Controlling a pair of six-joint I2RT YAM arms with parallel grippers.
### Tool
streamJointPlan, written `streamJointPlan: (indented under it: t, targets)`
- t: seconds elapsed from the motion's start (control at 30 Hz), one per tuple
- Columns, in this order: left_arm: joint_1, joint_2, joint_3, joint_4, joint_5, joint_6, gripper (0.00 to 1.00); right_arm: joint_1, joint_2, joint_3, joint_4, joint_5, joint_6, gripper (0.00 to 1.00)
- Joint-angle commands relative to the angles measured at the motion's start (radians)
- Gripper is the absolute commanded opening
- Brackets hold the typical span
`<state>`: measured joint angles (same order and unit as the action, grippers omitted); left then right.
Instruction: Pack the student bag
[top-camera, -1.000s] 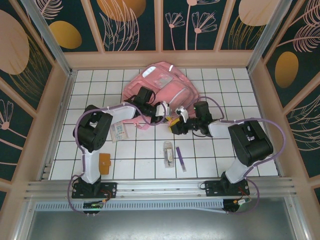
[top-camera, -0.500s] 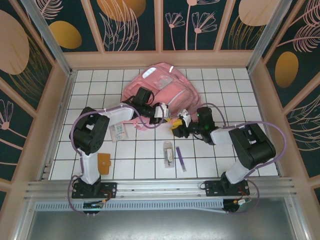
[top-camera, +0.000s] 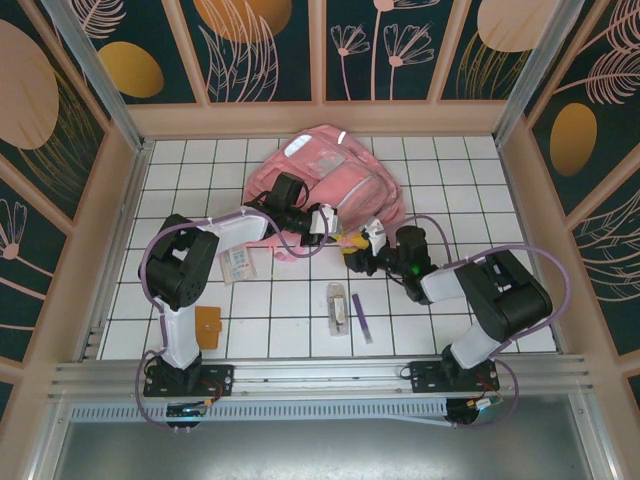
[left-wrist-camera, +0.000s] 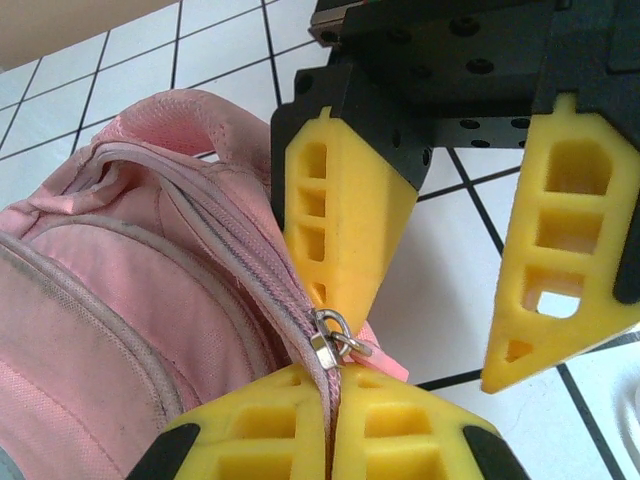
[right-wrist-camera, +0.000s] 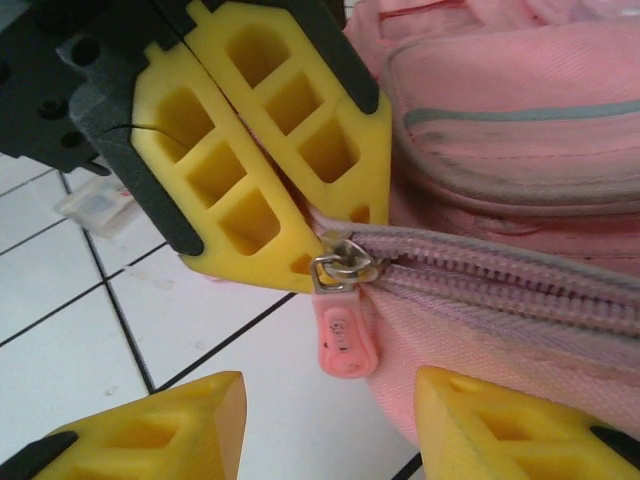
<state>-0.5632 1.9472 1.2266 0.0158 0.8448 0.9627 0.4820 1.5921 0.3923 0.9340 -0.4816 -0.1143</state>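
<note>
With student bag (top-camera: 335, 180) at far-centre of worktop (top-camera: 290, 300), L pincer (left-wrist-camera: 335, 400) clamped on its zip seam (right-wrist-camera: 500, 285) & R pincer (right-wrist-camera: 330, 385) gaping round pink zip pull (right-wrist-camera: 343, 345), could slip off small tab if closed off-centre, or snag bunched fabric.

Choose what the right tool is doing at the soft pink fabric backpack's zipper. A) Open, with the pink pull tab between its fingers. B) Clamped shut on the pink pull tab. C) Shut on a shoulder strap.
A: the right wrist view shows the right tool open, its yellow fingers apart, with the small pink zipper pull tab of the soft pink fabric backpack ungripped between them.
</note>
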Motion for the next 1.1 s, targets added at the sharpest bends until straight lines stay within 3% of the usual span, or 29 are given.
streamJointPlan:
  t: [0.0,0.27,0.6,0.8,1.07]
  targets:
    - [-0.008,-0.054,-0.006,0.024,0.096,0.004,0.00,0.035,-0.019,-0.003,0.156,0.265,-0.046,0.47]
    - [-0.009,-0.047,-0.010,0.031,0.097,-0.019,0.00,0.131,0.002,0.019,0.188,0.486,-0.127,0.36]
    - [-0.009,-0.059,-0.031,0.033,0.065,-0.023,0.00,0.172,-0.025,0.015,0.156,0.521,-0.111,0.13]
    - [-0.009,-0.042,-0.024,0.017,0.045,0.005,0.00,0.171,-0.081,0.014,0.045,0.350,-0.142,0.05]
    - [-0.008,-0.031,-0.016,-0.013,0.022,0.053,0.00,0.132,-0.191,0.036,-0.228,-0.013,-0.205,0.00]
